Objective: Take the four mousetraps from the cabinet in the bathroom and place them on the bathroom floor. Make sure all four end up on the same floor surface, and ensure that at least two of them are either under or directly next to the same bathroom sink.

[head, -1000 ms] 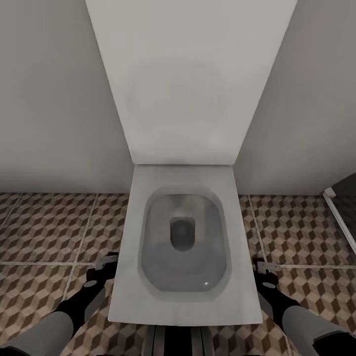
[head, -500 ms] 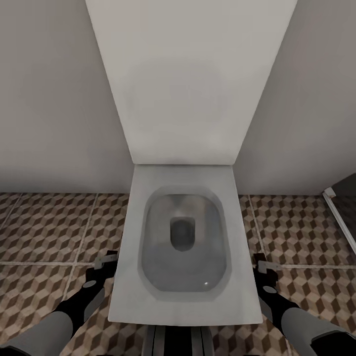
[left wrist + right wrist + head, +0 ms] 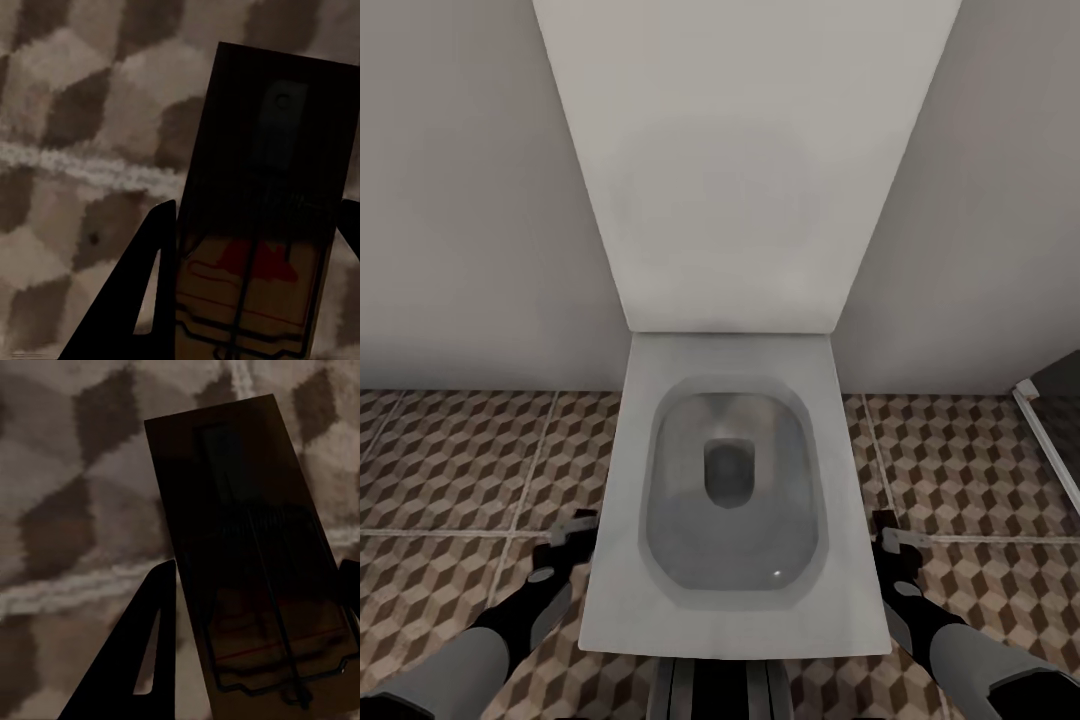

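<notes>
Mousetraps are held one in each claw: in the left wrist view a trap [image 3: 262, 225] sits between the dark fingers [image 3: 139, 292] of the left claw [image 3: 251, 289], its tan base and red mark showing close to the claw and its far end in shadow; in the right wrist view a second trap [image 3: 247, 562] is clamped the same way in the right claw [image 3: 251, 641], its spring wire lying close to the claw. Both traps project beyond the fingertips over the floor [image 3: 67, 150], whose cube-patterned tiles and pale grout lie beyond them.

In the head view the left claw [image 3: 565, 540] and the right claw [image 3: 895, 545] are seen low on either side of a white toilet [image 3: 730, 480], over the tiled floor [image 3: 450, 460]. The traps themselves cannot be made out there. No sink and no cabinet are in view.

The step in hand is judged to be carrying the traps to a spot on the floor. A sink would have to be found first, since two traps are meant to lie beneath or beside it. For a good placing, each trap should be lowered flat until it is just above the tiles, and the claw opened only then, so that the plate is neither dropped nor tipped.
</notes>
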You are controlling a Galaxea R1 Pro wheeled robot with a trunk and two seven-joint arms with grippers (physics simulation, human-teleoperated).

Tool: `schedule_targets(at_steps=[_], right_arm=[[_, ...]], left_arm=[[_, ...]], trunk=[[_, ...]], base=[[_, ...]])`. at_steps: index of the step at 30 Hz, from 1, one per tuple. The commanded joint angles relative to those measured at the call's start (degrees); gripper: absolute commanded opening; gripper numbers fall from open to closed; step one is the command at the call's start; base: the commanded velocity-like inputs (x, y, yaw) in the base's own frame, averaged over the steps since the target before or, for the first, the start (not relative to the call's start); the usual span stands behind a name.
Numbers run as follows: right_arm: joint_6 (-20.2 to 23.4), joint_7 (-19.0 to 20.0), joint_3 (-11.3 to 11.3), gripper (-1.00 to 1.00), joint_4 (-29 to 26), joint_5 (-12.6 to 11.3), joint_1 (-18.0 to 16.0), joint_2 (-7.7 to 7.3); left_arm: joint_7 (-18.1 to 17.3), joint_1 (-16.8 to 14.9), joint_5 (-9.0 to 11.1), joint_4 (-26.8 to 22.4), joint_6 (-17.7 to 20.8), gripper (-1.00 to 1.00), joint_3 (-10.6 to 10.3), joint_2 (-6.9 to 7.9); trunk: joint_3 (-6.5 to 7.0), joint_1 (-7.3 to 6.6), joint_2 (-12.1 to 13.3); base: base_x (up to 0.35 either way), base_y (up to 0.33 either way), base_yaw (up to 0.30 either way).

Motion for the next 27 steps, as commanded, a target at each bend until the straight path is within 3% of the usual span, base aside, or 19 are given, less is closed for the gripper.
schedule_targets(at_steps=[1,7,18,27], right_arm=[[-0.18,-0.01,0.48,-1.0,0.0,-0.58,-0.02,-0.02],[-0.2,0.14,0.42,-1.0,0.01,-0.67,-0.02,0.04],[-0.25,0.17,0.31,-1.0,0.01,-0.92,-0.02,0.21],[-0.24,0.17,0.31,-1.0,0.01,-0.99,-0.02,0.36]], left_arm=[[0.57,-0.34,0.34,0.5,-0.14,-1.0,-0.52,0.03],[0.45,-1.9,0.23,3.1,-1.29,-1.0,-0.57,-0.02],[0.02,-2.23,-0.08,5.35,-9.59,-1.0,-0.7,-0.35],[-0.51,-2.24,0.04,5.54,-9.88,-1.0,-0.76,-0.46]], trunk=[[-0.03,-0.01,-0.01],[-0.03,-0.01,-0.01],[-0.03,-0.01,-0.01],[-0.03,-0.01,-0.01]], base=[[0.0,0.0,0.0],[0.0,0.0,0.0],[0.0,0.0,0.0],[0.0,0.0,0.0]])
